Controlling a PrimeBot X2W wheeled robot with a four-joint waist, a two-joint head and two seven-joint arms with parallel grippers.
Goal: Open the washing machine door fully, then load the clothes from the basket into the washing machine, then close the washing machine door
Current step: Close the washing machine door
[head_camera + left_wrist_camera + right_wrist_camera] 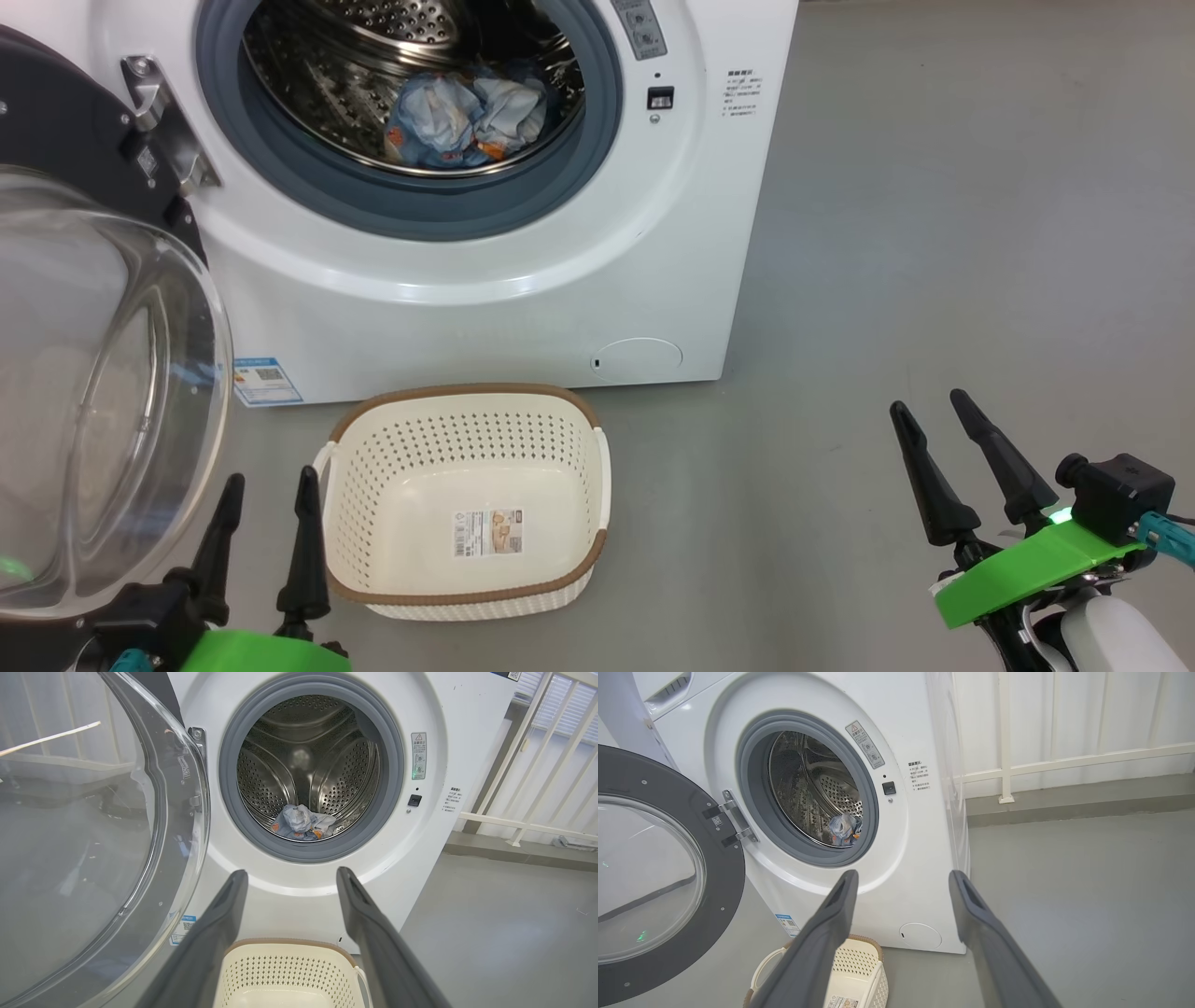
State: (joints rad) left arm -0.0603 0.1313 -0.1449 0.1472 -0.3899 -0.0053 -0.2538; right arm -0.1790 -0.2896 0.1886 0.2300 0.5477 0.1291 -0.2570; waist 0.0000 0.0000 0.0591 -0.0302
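One white washer (485,289) stands on a grey floor (934,233), its one round door (649,877) swung wide open on the left, black rim around a clear bulging window. Inside the steel drum (308,765), ringed by one grey gasket (411,210), the clothes (467,117) lie in a single crumpled heap at the bottom front, light blue with orange marks and some white; how many pieces cannot be told. One cream perforated basket (467,397) with a brown rim sits on the floor just in front of the washer, one label sticker (488,532) showing on its floor. Two grippers, each with two dark fingers: the left gripper (270,476) hangs beside the basket's left side, jaws spread and holding nothing; the right gripper (929,401) is well apart to the right above bare floor, jaws likewise spread and holding nothing
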